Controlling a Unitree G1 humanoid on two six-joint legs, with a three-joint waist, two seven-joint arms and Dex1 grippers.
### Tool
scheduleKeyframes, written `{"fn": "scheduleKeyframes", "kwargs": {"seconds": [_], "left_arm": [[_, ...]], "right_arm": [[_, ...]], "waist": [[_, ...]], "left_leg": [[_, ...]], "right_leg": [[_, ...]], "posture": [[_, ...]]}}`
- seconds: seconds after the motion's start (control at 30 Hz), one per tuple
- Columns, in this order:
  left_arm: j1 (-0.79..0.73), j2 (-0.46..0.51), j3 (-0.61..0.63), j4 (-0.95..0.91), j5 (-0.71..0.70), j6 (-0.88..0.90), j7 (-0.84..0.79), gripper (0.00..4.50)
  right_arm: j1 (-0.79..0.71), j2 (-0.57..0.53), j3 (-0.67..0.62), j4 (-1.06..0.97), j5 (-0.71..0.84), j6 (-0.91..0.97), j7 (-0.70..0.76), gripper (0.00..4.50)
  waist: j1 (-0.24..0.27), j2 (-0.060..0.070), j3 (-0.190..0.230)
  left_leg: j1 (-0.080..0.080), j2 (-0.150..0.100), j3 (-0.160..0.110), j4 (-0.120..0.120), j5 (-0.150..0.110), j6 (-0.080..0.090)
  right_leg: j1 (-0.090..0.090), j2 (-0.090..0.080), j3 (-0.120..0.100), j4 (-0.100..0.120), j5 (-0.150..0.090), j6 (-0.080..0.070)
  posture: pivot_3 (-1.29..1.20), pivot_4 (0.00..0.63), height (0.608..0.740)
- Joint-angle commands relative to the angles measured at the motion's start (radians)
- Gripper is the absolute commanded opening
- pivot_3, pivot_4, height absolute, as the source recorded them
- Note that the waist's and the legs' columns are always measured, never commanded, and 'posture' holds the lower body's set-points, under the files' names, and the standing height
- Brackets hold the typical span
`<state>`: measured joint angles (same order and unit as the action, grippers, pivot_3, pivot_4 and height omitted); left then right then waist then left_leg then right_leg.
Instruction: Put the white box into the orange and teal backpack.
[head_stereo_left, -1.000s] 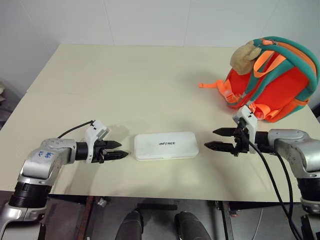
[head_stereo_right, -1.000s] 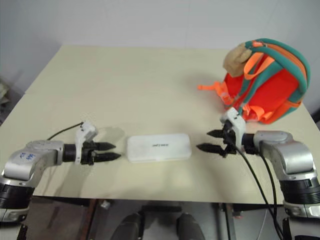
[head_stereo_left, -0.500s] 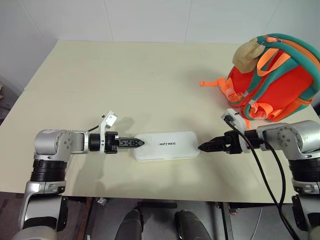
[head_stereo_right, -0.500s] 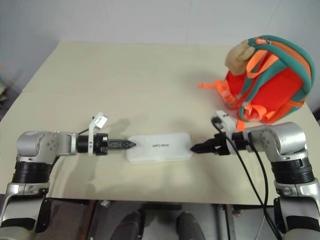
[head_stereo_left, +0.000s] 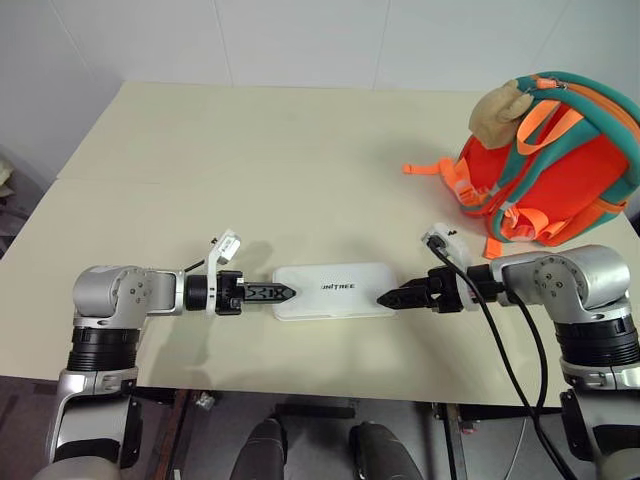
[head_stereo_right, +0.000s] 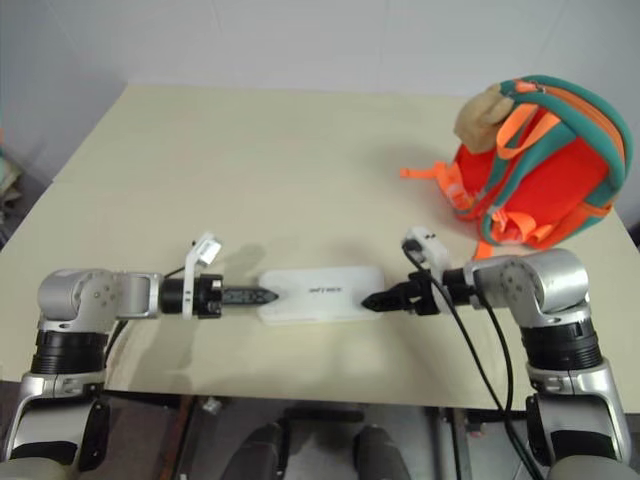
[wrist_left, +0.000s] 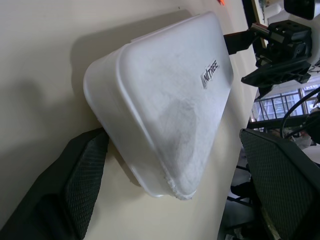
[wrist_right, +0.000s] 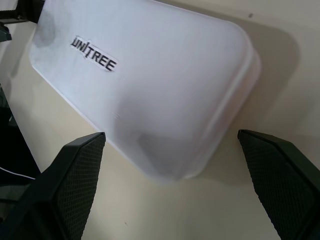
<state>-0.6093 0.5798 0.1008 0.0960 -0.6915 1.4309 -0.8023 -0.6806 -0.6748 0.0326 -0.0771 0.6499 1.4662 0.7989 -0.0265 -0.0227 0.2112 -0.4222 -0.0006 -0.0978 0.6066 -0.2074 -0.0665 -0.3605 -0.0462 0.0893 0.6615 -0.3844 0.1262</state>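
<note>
The white box (head_stereo_left: 335, 290) lies flat on the table near its front edge, dark lettering up. My left gripper (head_stereo_left: 281, 292) is at its left end and my right gripper (head_stereo_left: 388, 298) at its right end, both pointing inward along the box. Seen from the left wrist, the box's end (wrist_left: 165, 100) sits between my open fingers (wrist_left: 82, 185). In the right wrist view the other end (wrist_right: 165, 100) likewise lies between open fingers (wrist_right: 280, 175), not clamped. The orange and teal backpack (head_stereo_left: 560, 170) stands upright at the back right, beyond my right arm.
A tan plush animal (head_stereo_left: 497, 110) hangs at the backpack's top, and an orange strap (head_stereo_left: 425, 168) trails onto the cream table (head_stereo_left: 250, 150). Pale walls rise behind the table. A black cable runs along my right forearm.
Both grippers have rolled on their wrists and moved inward, from standing clear of the box to straddling its two ends. The left fingers have spread wider. The box has stayed put.
</note>
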Motion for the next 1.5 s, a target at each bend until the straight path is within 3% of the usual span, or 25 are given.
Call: {"fn": "scheduleKeyframes", "kwargs": {"seconds": [0.03, 0.17, 0.37, 0.73, 0.87, 1.03, 1.13, 1.3, 1.5], "left_arm": [[0.007, -0.018, -0.05, 0.072, 0.035, -0.034, 0.015, 4.44], [-0.045, -0.074, -0.051, 0.167, 0.026, -0.035, 0.013, 4.44], [-0.072, -0.108, -0.053, 0.162, -0.021, 0.037, -0.008, 4.44], [-0.133, -0.024, -0.133, 0.211, -0.024, 0.044, -0.135, 4.44], [-0.156, -0.044, -0.1, 0.257, -0.014, 0.028, -0.111, 3.58], [-0.142, -0.061, -0.055, 0.228, -0.055, 0.091, -0.095, 1.96], [-0.098, -0.065, -0.018, 0.157, -0.088, 0.147, -0.072, 1.27], [-0.01, -0.057, 0.029, 0.038, -0.137, 0.183, -0.052, 1.25], [0.048, -0.047, 0.089, -0.005, -0.119, 0.09, -0.01, 1.25]], "right_arm": [[0.01, -0.017, 0.014, -0.036, 0.01, -0.04, 0.015, 4.5], [0.004, -0.038, 0.059, -0.032, 0.002, -0.095, 0.049, 4.5], [0.002, -0.058, 0.093, -0.035, -0.003, -0.153, 0.088, 4.5], [0.038, -0.087, 0.115, -0.049, -0.012, -0.219, 0.124, 4.5], [0.065, -0.099, 0.111, -0.06, -0.018, -0.24, 0.125, 4.5], [0.116, -0.127, 0.095, -0.081, -0.029, -0.293, 0.135, 4.5], [0.194, -0.16, 0.042, -0.115, -0.042, -0.368, 0.13, 4.5], [0.291, -0.184, -0.147, -0.144, -0.028, -0.434, 0.082, 4.5], [0.332, -0.213, -0.376, -0.11, -0.077, -0.547, -0.012, 4.5]], "waist": [[0.001, 0.0, 0.0], [0.003, 0.001, 0.0], [0.0, 0.001, 0.0], [-0.002, 0.0, 0.0], [-0.003, 0.0, 0.0], [-0.002, 0.0, 0.0], [0.0, 0.0, 0.0], [-0.001, 0.0, 0.0], [-0.001, 0.0, 0.0]], "left_leg": [[0.0, 0.0, 0.0, 0.0, 0.0, 0.0], [0.001, -0.002, -0.002, 0.003, 0.001, 0.001], [0.001, -0.003, -0.002, 0.004, 0.002, 0.003], [-0.001, -0.001, -0.001, -0.003, 0.001, 0.002], [-0.001, -0.001, -0.001, -0.003, 0.001, 0.002], [-0.001, -0.001, -0.001, -0.003, 0.001, 0.002], [-0.001, -0.001, -0.001, -0.003, 0.001, 0.002], [-0.001, -0.001, -0.001, -0.003, 0.001, 0.002], [-0.001, -0.001, 0.0, -0.003, 0.001, 0.002]], "right_leg": [[0.001, 0.0, 0.0, 0.0, 0.0, 0.0], [0.003, -0.001, -0.001, 0.0, 0.002, 0.003], [0.004, -0.001, 0.0, -0.002, 0.006, 0.004], [0.0, -0.001, -0.001, -0.006, 0.005, 0.002], [0.0, -0.001, 0.0, -0.006, 0.005, 0.002], [0.0, -0.001, -0.001, -0.006, 0.005, 0.002], [0.001, -0.001, -0.001, -0.006, 0.005, 0.002], [0.001, -0.001, -0.001, -0.007, 0.005, 0.002], [0.001, 0.0, 0.0, -0.006, 0.005, 0.002]], "posture": [[0.0, 0.15, 0.74], [0.0, 0.15, 0.74], [0.0, 0.15, 0.74], [0.0, 0.15, 0.74], [0.0, 0.15, 0.74], [0.0, 0.15, 0.74], [0.0, 0.15, 0.74], [0.0, 0.15, 0.74], [0.0, 0.15, 0.74]]}}
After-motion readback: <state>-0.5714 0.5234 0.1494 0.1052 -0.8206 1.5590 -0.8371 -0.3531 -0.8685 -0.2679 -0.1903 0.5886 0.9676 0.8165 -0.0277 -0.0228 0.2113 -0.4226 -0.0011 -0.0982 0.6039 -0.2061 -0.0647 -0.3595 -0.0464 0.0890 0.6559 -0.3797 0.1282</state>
